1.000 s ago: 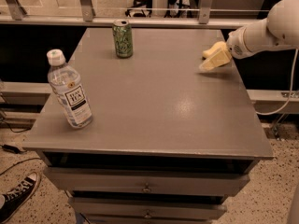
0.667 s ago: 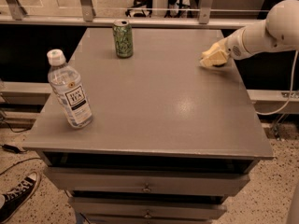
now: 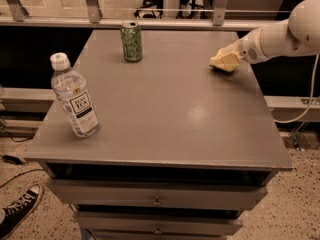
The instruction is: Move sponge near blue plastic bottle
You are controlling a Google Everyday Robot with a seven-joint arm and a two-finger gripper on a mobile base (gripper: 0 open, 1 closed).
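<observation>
**Grey cabinet top: sponge far right, bottle near left, almost the whole carry left to do**

Grey and flat, the top of the drawer cabinet [image 3: 170, 114] carries everything the task concerns. The pale yellow, soft, wavy-edged sponge [image 3: 221, 64] lies at the far right of it, low on the surface and close to the right edge. The robot's cream-coloured gripper [image 3: 233, 55] is right on top of the sponge, reaching in from the right on a white arm [image 3: 280, 31]. The gripper is mostly closed and still closing, but I cannot tell whether it has hold of the sponge, because the two pale shapes merge.

Compared with a second ago, the sponge and gripper sit a little further left, in from the edge. That small shift suggests the move toward the bottle is only starting. Nothing else on the table has moved.

The clear, faintly blue plastic bottle [image 3: 75, 96] with a white screw cap and a white-and-dark label stands upright at the near left, well apart from the sponge and diagonally across the top. A short green drink can [image 3: 131, 41] stands at the far edge, left of centre and off the straight line between sponge and bottle, so I judge it unlikely to be in the way. Open grey surface lies between sponge and bottle.

Below the top are metal drawers [image 3: 157, 201]. A black sneaker [image 3: 20, 216] shows on the speckled floor at the lower left.
</observation>
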